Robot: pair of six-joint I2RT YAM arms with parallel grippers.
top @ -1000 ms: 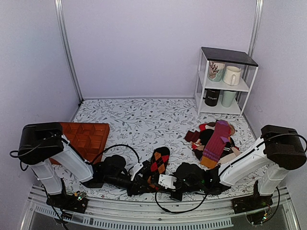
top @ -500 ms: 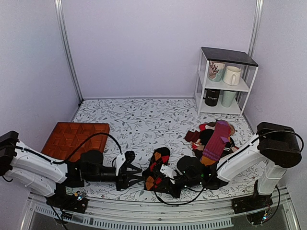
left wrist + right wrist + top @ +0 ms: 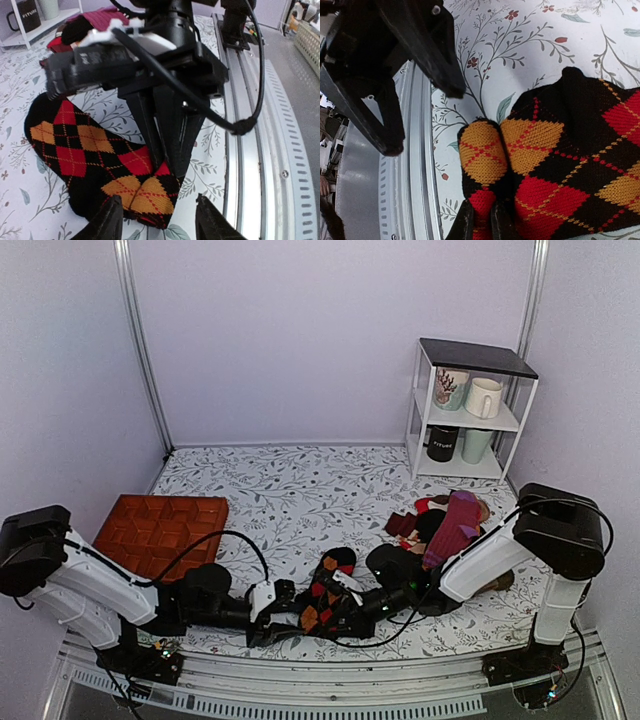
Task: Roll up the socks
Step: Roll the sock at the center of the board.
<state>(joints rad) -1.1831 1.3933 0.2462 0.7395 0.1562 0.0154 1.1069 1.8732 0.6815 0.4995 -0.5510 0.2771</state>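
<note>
Soft white cloth with grey leaves and tiny flowers covers the surface [image 3: 300, 490], and pale purple walls stand around it. The right gripper [image 3: 481, 222] has its jaws squeezed tight on the near end of the long black knit socks with red and orange diamonds [image 3: 560, 165]. That end is curled over into a small fat bump. The left gripper [image 3: 157, 217] faces it from the other side, very close to the sock end, with its jaws wide apart. I cannot tell if it touches the socks. The socks lie on the surface near the front edge, between the two arms, and the rest of them stretches away toward the back. Behind the right arm lies a heap of other socks [image 3: 450, 530] in purple, dark red and tan. A brown-orange tray with square dents [image 3: 165, 525] sits on the left side. A white shelf with a black top [image 3: 475, 357] stands in the back right corner, with mugs [image 3: 483, 397] on it.
</note>
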